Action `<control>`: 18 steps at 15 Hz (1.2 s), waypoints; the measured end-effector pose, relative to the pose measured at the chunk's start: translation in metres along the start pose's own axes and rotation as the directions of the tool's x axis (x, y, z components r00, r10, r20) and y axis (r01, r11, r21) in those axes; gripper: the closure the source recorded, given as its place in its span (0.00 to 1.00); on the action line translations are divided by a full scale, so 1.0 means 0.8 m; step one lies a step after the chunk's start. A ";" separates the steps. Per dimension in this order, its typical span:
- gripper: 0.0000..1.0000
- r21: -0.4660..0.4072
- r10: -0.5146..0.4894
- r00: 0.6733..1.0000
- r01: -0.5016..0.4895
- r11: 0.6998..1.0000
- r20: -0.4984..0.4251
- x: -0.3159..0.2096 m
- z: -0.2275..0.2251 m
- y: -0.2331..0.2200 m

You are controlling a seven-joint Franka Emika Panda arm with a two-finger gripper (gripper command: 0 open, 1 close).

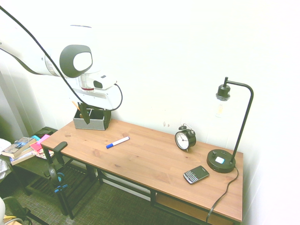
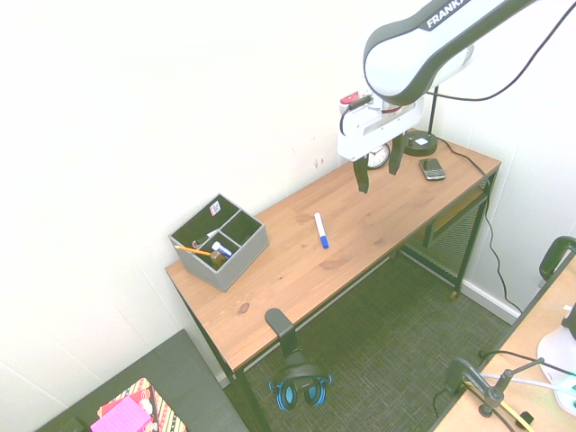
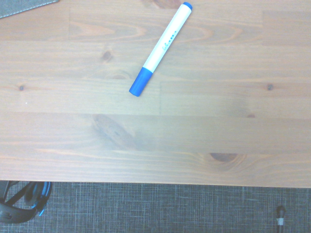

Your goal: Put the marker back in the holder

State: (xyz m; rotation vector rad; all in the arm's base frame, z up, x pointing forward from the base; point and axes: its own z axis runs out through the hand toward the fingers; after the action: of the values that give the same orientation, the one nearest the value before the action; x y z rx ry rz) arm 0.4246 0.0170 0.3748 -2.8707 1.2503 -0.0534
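Wooden desk (image 2: 360, 243) bore the marker (image 2: 319, 229), lying flat and well apart from the holder (image 2: 220, 241); the gripper (image 2: 378, 169) hung above it, fingers spread, gripping nothing.

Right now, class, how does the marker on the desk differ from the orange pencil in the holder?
The marker is white with a blue cap; the pencil is orange. The marker lies flat on the bare desk, while the pencil leans inside the grey holder. The marker looks thicker than the pencil. Both are slim writing tools.
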 end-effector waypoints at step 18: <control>0.00 0.024 0.436 0.900 -0.435 0.900 -0.021 0.027 0.206 -0.125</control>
State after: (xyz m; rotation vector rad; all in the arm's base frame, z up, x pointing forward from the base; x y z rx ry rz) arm 0.5183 0.0685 0.2131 -2.5060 1.8516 -0.0964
